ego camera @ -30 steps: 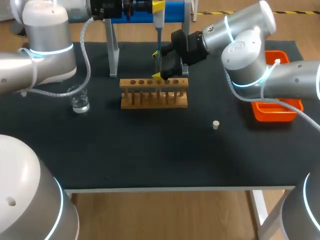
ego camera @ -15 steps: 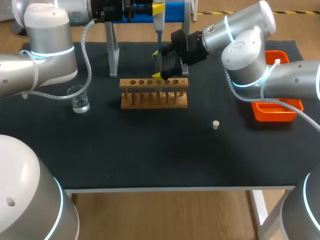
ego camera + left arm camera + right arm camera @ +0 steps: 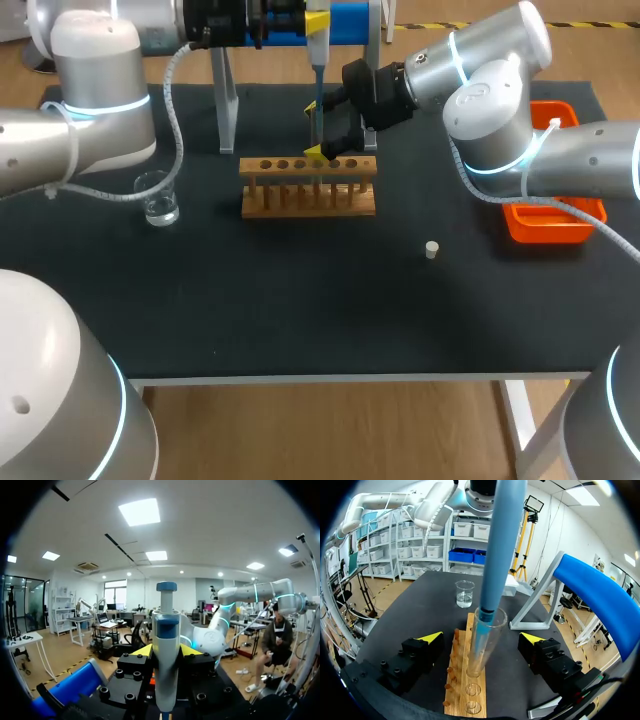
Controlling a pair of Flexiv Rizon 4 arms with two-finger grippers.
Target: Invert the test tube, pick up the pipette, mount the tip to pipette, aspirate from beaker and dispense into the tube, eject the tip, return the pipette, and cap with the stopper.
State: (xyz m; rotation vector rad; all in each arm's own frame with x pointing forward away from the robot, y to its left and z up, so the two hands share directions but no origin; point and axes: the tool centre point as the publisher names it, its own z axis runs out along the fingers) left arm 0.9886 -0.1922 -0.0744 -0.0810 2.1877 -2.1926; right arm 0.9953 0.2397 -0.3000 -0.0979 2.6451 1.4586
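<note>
My left gripper (image 3: 316,16) (image 3: 165,651) hangs above the back of the table, shut on the white and blue pipette (image 3: 317,80) (image 3: 165,645). The pipette's blue shaft (image 3: 500,545) runs down and its clear tip stands inside an upright glass test tube (image 3: 481,647) in the wooden rack (image 3: 308,198) (image 3: 460,680). My right gripper (image 3: 328,140) (image 3: 481,637) sits low at the rack, open, one finger on each side of the tube, clear of the glass. The beaker (image 3: 158,198) (image 3: 464,593) holds some water, left of the rack. A small white stopper (image 3: 432,250) lies on the mat, right of the rack.
A blue-topped pipette stand (image 3: 352,20) (image 3: 600,595) with grey legs rises behind the rack. An orange tray (image 3: 556,222) sits at the table's right edge, partly behind my right arm. The rack has several empty holes.
My left arm's elbow has drifted a touch to the right. The pipette has come down a little; the tube and my right gripper stay where they were.
</note>
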